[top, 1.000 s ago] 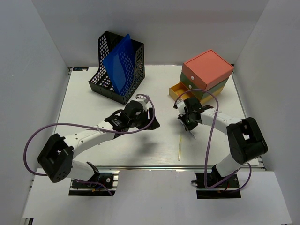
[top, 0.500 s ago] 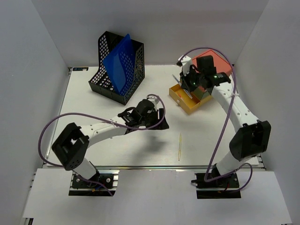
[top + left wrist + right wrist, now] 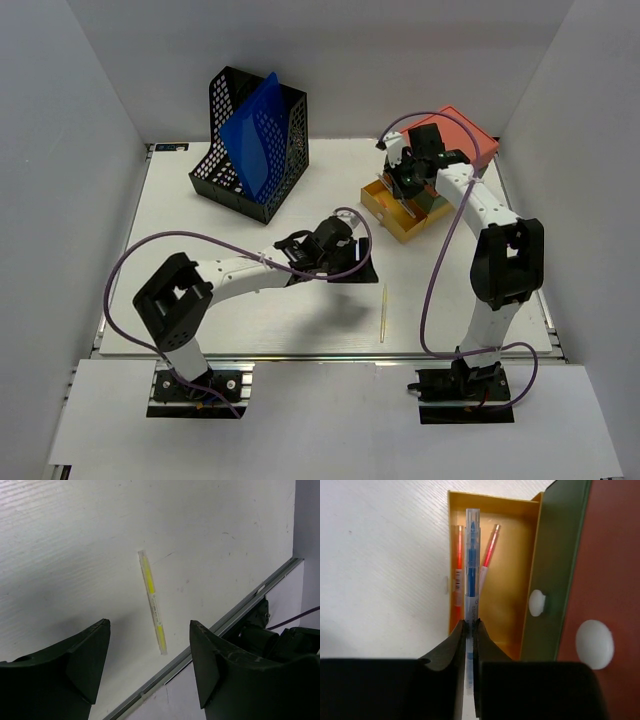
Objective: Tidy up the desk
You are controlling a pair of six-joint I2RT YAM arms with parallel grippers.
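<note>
Ahead of the left gripper [image 3: 149,629], bare white ribbed desk [image 3: 75,540] surrounds the thin yellow plastic pen [image 3: 151,600]; a metal rail [image 3: 240,615] runs just beyond.

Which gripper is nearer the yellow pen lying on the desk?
Left. The left gripper hangs open close beside the yellow pen; the right gripper is far off over the yellow drawer, shut on a blue pen.

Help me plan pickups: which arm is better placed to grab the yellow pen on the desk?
Left. The left gripper, open, hangs near the yellow pen, framed in its wrist view; the right gripper is shut on a blue pen over the drawer.
</note>
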